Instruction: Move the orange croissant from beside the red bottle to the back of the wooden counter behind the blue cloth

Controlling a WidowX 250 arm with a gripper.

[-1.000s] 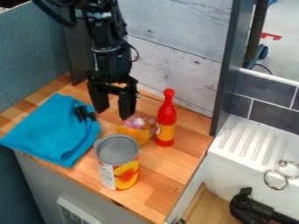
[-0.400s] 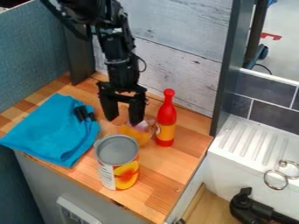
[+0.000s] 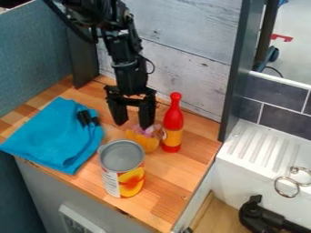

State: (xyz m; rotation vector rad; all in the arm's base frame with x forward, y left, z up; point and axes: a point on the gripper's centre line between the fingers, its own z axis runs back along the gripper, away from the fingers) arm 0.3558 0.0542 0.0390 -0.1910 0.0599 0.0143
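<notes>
Hanging over the counter (image 3: 167,195) just left of the frame's centre, the gripper (image 3: 133,124) has its jaws apart, one tip close above the bowl (image 3: 147,144) and its pink contents (image 3: 144,131); whether they touch cannot be told. The bowl sits near the middle of the frame, with the red bottle (image 3: 173,121) upright just beside it on the right and the can (image 3: 123,175) standing nearer the camera, below it in the frame. At left lies the blue cloth (image 3: 52,136), two small black things (image 3: 88,118) at its upper right edge, while the white sink (image 3: 262,152) is at the right.
</notes>
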